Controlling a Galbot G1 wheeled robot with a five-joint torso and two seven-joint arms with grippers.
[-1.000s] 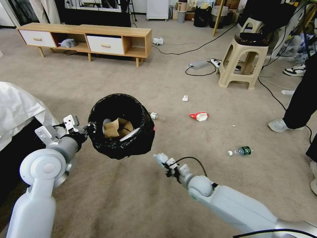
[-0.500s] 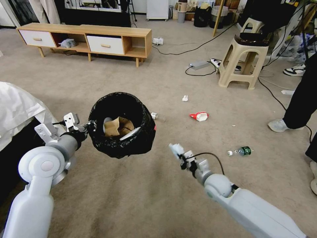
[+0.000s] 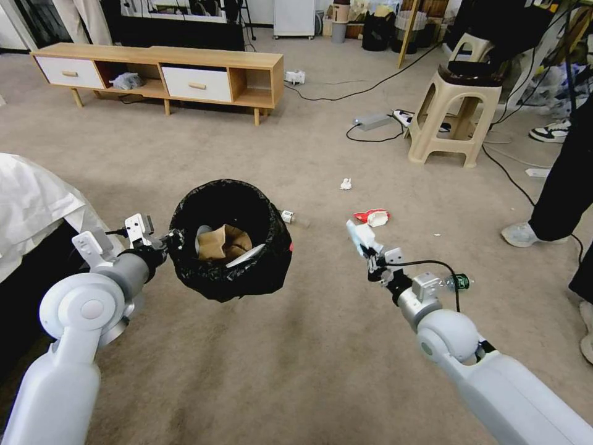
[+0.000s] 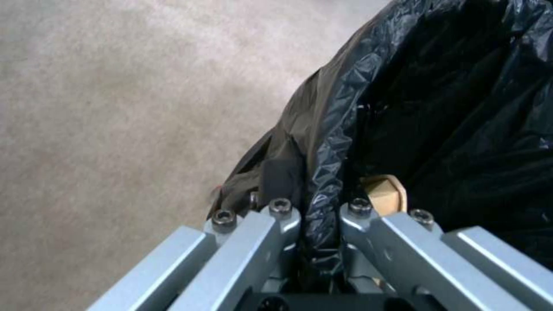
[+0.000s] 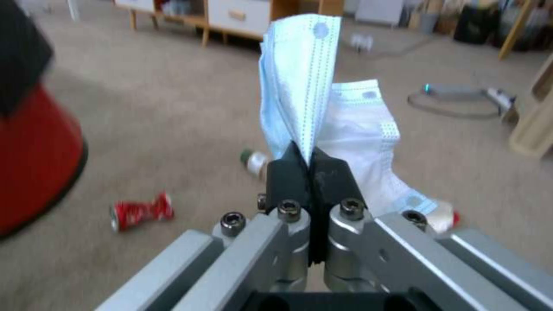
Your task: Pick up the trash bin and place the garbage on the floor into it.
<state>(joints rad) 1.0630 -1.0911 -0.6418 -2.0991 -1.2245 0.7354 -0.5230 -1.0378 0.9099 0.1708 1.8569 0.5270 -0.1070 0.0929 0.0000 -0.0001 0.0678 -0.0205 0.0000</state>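
**A:** Across the room, what is the biggest thing?

**B:** The floor (image 3: 296, 371), a beige-grey carpet. Held above it is the trash bin (image 3: 230, 247), round and lined with a crinkled black bag. A crumpled brown paper bag (image 3: 223, 242) and something white lie inside.

**A:** What holds the bin?

**B:** The left end effector (image 4: 319, 224), at the bin's left side. Its fingers are closed tight on the rim, with the black liner pinched between them.

**A:** And the other arm?

**B:** The right end effector (image 5: 311, 172) reaches forward, off to the right of the bin and apart from it. Its black pads are pressed together on a pale blue face mask (image 5: 302, 82), which sticks up from the grip.

**A:** What garbage lies on the carpet?

**B:** A red-and-white wrapper (image 3: 372, 217) sits just beyond the right end effector. A green-labelled plastic bottle (image 3: 458, 282) lies to its right. A white paper wad (image 3: 346, 183) is farther off. A small bottle end (image 3: 288, 216) shows just behind the bin. The right wrist view shows a crushed red can (image 5: 141, 210) near the bin's red base.
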